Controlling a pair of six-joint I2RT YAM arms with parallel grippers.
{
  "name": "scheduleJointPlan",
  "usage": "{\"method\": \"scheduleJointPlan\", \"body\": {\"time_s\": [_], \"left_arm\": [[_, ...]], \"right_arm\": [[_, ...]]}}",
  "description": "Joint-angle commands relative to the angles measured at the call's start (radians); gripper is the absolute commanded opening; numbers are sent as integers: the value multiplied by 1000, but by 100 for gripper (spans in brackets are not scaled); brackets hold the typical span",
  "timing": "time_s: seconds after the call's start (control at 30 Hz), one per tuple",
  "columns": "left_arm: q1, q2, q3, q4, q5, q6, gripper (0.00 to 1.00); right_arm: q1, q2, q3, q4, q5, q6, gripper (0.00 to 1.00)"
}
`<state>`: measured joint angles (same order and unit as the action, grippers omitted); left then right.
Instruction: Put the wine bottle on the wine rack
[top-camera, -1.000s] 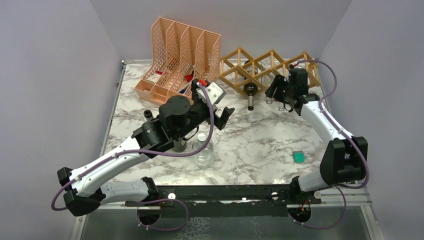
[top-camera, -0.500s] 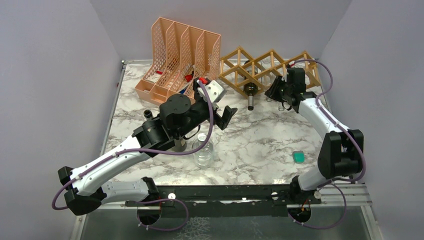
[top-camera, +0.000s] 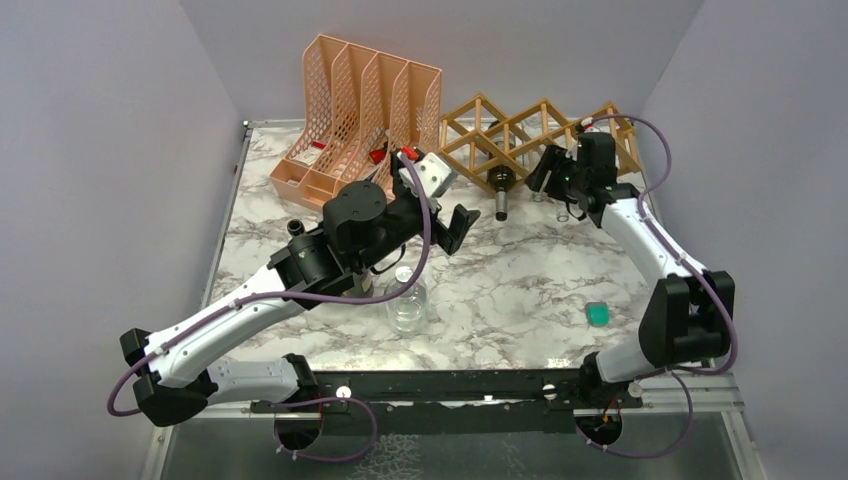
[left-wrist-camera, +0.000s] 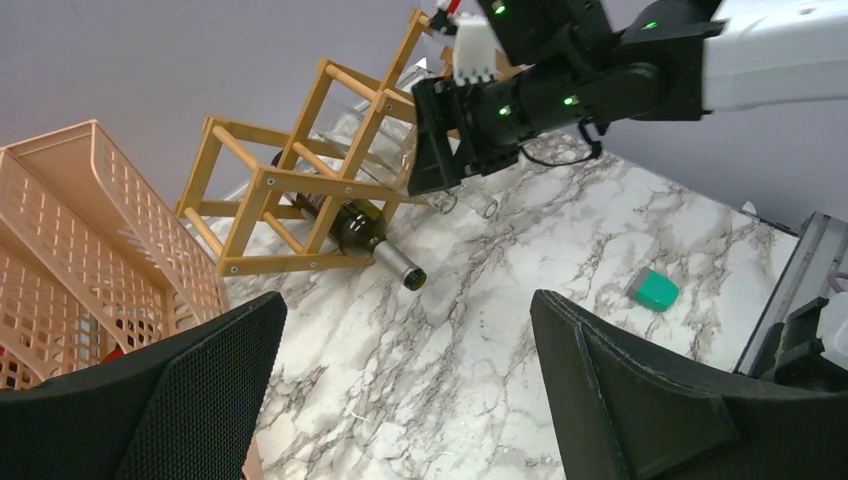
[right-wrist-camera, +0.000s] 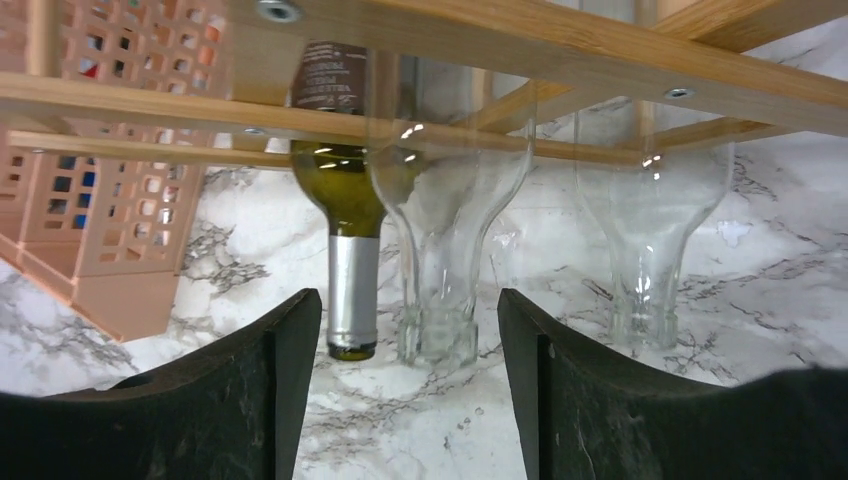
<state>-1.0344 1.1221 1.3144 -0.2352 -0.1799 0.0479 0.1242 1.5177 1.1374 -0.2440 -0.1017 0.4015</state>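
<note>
The marble table (top-camera: 520, 290) carries the wine rack (top-camera: 530, 125) at its 1 o'clock edge and a peach mesh organiser (top-camera: 350, 110) at 11 o'clock. The left gripper (left-wrist-camera: 405, 300) hangs above the table's middle, spread wide and empty. The right gripper (right-wrist-camera: 410, 300), also wide and holding nothing, faces the rack's front. The dark wine bottle (right-wrist-camera: 345, 190) lies in a lower rack cell, neck toward 6 o'clock, with a clear bottle (right-wrist-camera: 445, 200) just beside it at 3 o'clock. A green block (top-camera: 597, 315) sits at 4 o'clock

clear wine bottle (right-wrist-camera: 445, 210), body cropped above
</note>
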Motion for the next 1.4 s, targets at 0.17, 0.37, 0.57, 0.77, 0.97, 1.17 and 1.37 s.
{"method": "scheduleJointPlan", "body": {"time_s": [0.17,0.37,0.57,0.77,0.97,1.17,1.37], "left_arm": [[-2,-5,66,14,-189,43,99],[-2,-39,97,105,-277,75,99],[-2,-86,95,145,-300,71,99],[-2,-119,105,107,-315,51,99],[-2,-161,96,78,-340,32,99],[-1,-180,95,66,-349,29,99],[-2,-195,86,57,-347,26,99]], "right_arm": [[0,-292,-76,-28,-120,-39,67],[48,-353,-129,140,-476,-36,65],[322,-302,-129,304,-434,-58,65],[525,-156,-43,443,-369,-113,65],[655,29,87,502,-375,-205,62],[735,159,226,459,-333,-270,64],[781,226,290,435,-253,-305,68]]}}
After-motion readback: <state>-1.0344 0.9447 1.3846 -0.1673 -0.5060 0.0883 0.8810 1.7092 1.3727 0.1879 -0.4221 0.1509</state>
